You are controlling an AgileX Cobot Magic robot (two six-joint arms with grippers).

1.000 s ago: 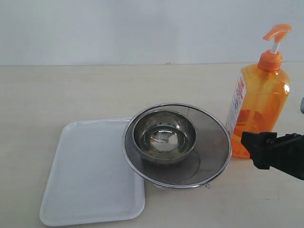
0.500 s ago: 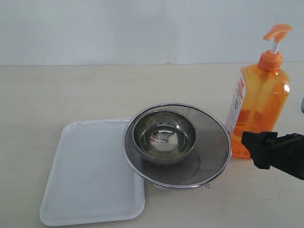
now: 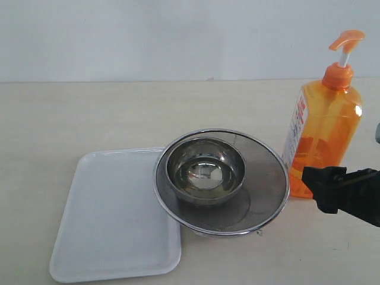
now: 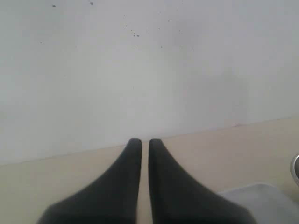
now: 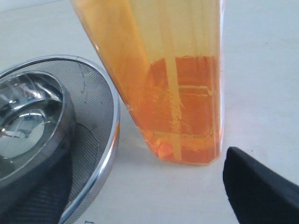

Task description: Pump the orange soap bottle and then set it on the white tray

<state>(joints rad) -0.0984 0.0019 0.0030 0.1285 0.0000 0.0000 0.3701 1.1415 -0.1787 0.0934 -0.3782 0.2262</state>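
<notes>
Right gripper [image 3: 320,187] gapes wide, empty, low by orange soap bottle [image 3: 325,127] base, not touching. Left gripper [image 4: 140,142] closed, empty. Strainer [image 3: 264,178] beside bottle; white tray [image 3: 113,219] farther off.

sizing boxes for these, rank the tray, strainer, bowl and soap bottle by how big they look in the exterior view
1. white tray, partly hidden by the strainer
2. strainer, close behind the tray
3. soap bottle, tallest but narrow
4. bowl, inside the strainer

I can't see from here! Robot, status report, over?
Left end effector shut; right end effector open near bottle. Bottle upright on table, unheld. Strainer with bowl overlaps tray edge.
</notes>
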